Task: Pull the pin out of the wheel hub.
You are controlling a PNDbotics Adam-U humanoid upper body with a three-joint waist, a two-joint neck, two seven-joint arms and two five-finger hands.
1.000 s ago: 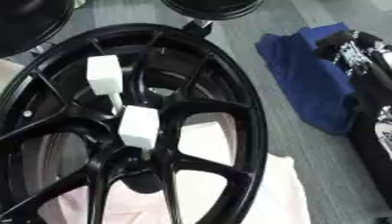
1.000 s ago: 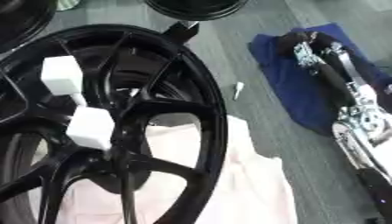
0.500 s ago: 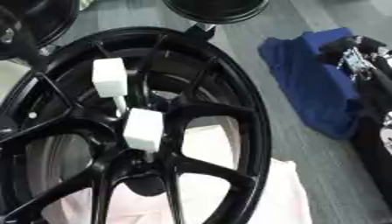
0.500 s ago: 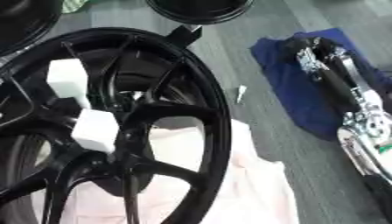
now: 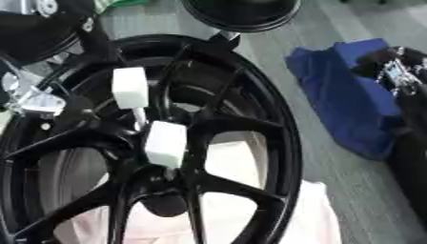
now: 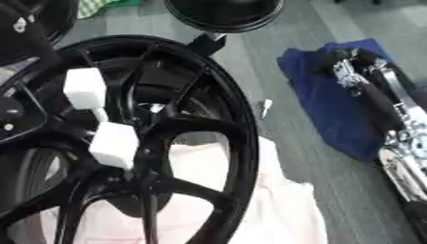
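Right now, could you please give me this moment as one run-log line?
pin: in wheel hub | right hand: over blue cloth, away from wheel | left hand: over wheel rim

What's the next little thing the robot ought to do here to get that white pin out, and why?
Probably bring a robot hand across to the pin's upper white block and close around it. The pin still sits in the wheel hub with nothing holding it, and the right robot hand is off over the blue cloth, apart from the wheel.
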